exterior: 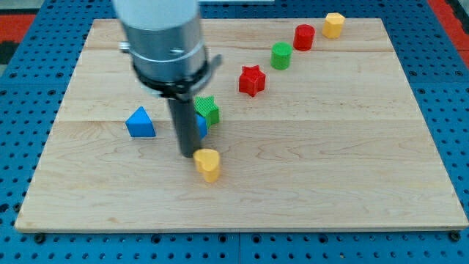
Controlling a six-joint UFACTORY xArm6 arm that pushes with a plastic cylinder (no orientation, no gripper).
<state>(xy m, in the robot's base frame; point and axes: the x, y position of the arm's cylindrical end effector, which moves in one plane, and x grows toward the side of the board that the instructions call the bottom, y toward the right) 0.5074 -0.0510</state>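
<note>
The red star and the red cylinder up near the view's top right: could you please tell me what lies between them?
In the camera view, the green cylinder sits between the red star and the red cylinder, apart from both.

A pale wooden table (330, 183) with a visible plank grain fills most of the view, its corners square. It rests on a blue perforated metal base (22, 81) dotted with rows of small holes, which shows along every edge, and a red strip (447, 11) sits at the view's top right corner.

Arm upright at view's upper left – rod vertical, my tip (187, 155) down
</note>
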